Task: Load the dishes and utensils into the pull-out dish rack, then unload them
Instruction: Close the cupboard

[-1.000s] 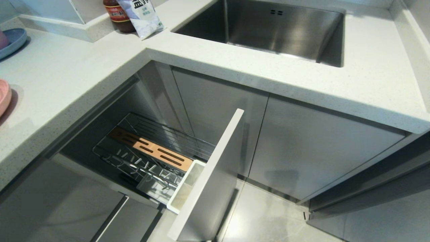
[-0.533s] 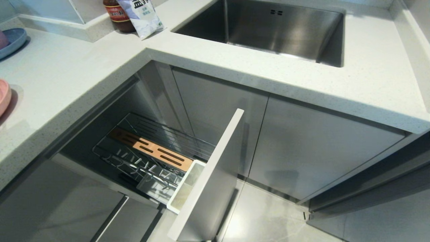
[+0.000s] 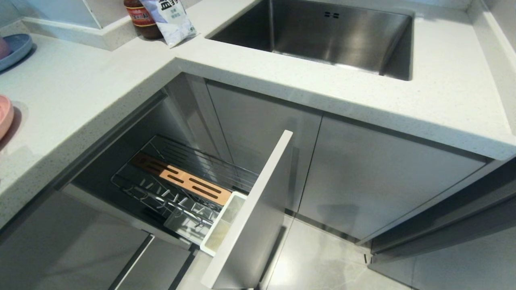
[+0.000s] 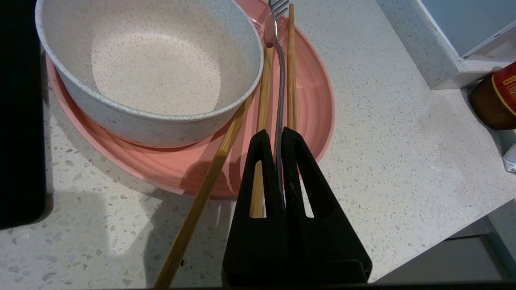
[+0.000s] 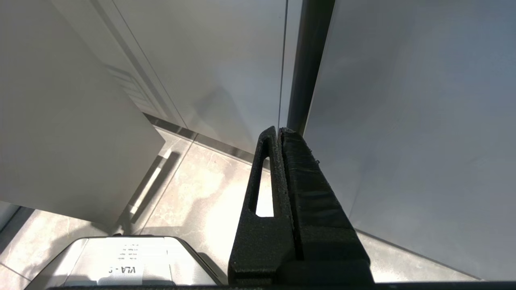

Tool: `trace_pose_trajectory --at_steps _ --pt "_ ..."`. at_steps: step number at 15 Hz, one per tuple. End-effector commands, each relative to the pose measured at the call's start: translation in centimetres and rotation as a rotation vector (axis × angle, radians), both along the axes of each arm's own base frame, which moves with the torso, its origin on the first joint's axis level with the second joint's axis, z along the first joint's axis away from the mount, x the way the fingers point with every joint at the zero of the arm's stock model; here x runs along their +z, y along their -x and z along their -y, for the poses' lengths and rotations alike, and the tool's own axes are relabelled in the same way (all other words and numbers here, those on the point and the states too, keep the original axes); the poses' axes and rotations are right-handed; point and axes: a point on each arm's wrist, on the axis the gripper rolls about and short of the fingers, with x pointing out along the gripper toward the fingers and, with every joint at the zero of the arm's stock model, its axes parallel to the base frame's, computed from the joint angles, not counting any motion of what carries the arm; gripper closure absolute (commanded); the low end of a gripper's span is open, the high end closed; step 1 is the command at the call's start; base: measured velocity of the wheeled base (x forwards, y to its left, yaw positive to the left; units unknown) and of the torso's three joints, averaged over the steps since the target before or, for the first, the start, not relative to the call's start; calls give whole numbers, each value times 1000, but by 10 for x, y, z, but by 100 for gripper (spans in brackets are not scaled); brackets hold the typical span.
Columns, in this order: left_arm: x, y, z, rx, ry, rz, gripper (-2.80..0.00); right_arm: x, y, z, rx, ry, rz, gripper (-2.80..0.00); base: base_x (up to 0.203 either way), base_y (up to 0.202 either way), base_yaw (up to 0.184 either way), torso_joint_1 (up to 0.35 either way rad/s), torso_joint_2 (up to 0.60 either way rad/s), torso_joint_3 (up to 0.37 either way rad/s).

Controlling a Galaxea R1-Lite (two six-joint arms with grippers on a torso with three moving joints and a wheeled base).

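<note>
Slim silver metal fork (image 4: 279, 80) was pinched between the pressed-together black fingers of the left gripper (image 4: 276, 135), handle running in between the jaws, tines pointing to 12 o'clock over the rim of the large flat round pink plate (image 4: 310, 100). Two thin light wooden chopsticks (image 4: 264, 96) lay on the plate either side of the fork; one slanted off the plate edge toward 7 o'clock onto the white speckled stone countertop (image 4: 383, 141). Off-white speckled round bowl (image 4: 153, 68) sat on the plate at 10 o'clock from the gripper tips, upright, empty.

Head view: chrome wire pull-out dish rack (image 3: 181, 185) stood pulled out under the counter, brown slotted wooden strip (image 3: 189, 183) across it, white rectangular cutlery box (image 3: 223, 225) at its front end against the tall flat white front panel (image 3: 250, 213). Rack held no dishes. Only the pink plate's edge showed at 9 o'clock of that view; neither arm was in it.

Versus earlier head frames: no change, rack, panel, steel sink (image 3: 322, 36) and blue plate (image 3: 16, 48) all in the same spots.

Right gripper (image 5: 280, 133) hung parked by the grey cabinet doors (image 5: 403, 121) above the floor, fingers pressed together, holding nothing.
</note>
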Motion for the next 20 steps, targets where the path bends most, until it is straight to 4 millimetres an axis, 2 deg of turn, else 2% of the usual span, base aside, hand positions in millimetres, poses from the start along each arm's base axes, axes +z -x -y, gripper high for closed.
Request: trace_pose_trajectory --at_steps 1,19,20 --pt "-3 -4 -2 2 13 -13 0 0 0 0 0 0 1 0 0 0 0 0 0 0" --pt "-6 -3 -1 -5 33 -14 0 0 0 0 0 0 2 0 0 0 0 0 0 0" --pt "-6 -3 -1 -5 33 -15 -280 0 0 0 0 -1 1 0 0 0 0 0 0 0"
